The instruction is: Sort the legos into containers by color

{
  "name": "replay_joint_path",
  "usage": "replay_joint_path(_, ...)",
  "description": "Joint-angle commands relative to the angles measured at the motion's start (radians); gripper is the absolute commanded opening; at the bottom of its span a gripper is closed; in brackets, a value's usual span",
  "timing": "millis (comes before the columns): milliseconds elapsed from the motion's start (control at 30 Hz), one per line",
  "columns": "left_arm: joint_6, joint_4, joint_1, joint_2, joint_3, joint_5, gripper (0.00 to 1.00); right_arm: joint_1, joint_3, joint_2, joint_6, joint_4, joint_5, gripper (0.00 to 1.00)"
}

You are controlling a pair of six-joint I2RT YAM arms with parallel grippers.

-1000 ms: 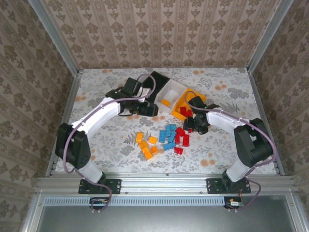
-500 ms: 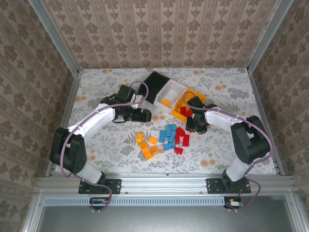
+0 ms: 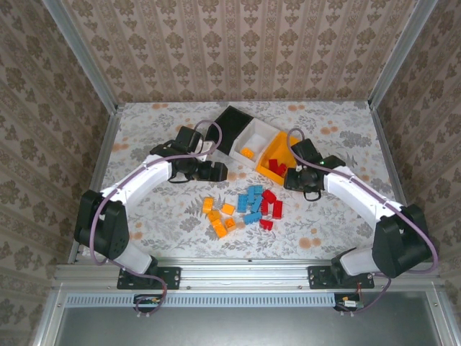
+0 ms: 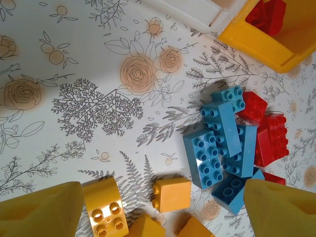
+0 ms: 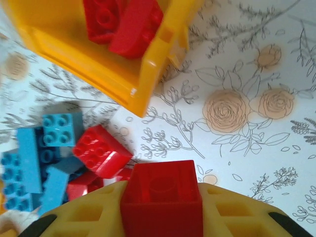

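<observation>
Loose legos lie in a pile on the flowered table: orange ones (image 3: 220,216), blue ones (image 3: 250,200) and red ones (image 3: 271,205). Behind them stand the containers in a row: black (image 3: 232,124), white (image 3: 263,134) and orange-yellow (image 3: 281,145). My right gripper (image 3: 295,178) is shut on a red lego (image 5: 162,197), just beside the orange-yellow container (image 5: 148,84), which holds red legos (image 5: 123,19). My left gripper (image 3: 212,171) hangs open above the pile, with an orange lego (image 4: 171,194) and blue legos (image 4: 217,148) below it.
An orange lego (image 3: 247,153) lies in the white container. Patterned walls and metal rails (image 3: 97,166) close in the table on three sides. Bare tabletop lies at the far left (image 3: 144,130) and far right (image 3: 346,137).
My right gripper has shut on a red lego and lifted it from the pile toward the orange-yellow container. My left gripper came back from the containers toward the pile, still open.
</observation>
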Motion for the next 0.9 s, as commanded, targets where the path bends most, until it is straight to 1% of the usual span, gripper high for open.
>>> replay_joint_path(0,-0.008,-0.002,0.004,-0.034,-0.016,0.019,0.85,-0.013,0.114,0.019,-0.027,-0.053,0.017,0.34)
replay_joint_path(100,-0.010,-0.010,-0.004,-0.043,-0.024,0.020,0.86,-0.032,0.203,0.113,-0.056,-0.062,-0.001,0.34)
replay_joint_path(267,-0.016,-0.040,-0.041,-0.079,-0.069,-0.011,0.86,-0.067,0.330,0.271,-0.092,-0.045,-0.023,0.34)
replay_joint_path(400,-0.050,-0.058,-0.065,-0.123,-0.137,-0.048,0.86,-0.092,0.407,0.388,-0.112,-0.037,-0.034,0.35)
replay_joint_path(500,-0.070,-0.064,-0.073,-0.146,-0.182,-0.069,0.86,-0.099,0.437,0.442,-0.122,-0.031,-0.038,0.37)
replay_joint_path(600,-0.072,-0.087,-0.077,-0.149,-0.215,-0.115,0.86,-0.100,0.458,0.475,-0.124,-0.028,-0.044,0.43)
replay_joint_path(700,-0.069,-0.101,-0.076,-0.131,-0.235,-0.153,0.86,-0.099,0.459,0.479,-0.125,-0.027,-0.049,0.53)
replay_joint_path(800,-0.071,-0.097,-0.077,-0.101,-0.236,-0.156,0.86,-0.100,0.447,0.454,-0.124,-0.028,-0.047,0.60)
replay_joint_path(867,-0.075,-0.092,-0.077,-0.086,-0.232,-0.156,0.86,-0.099,0.437,0.426,-0.124,-0.029,-0.047,0.62)
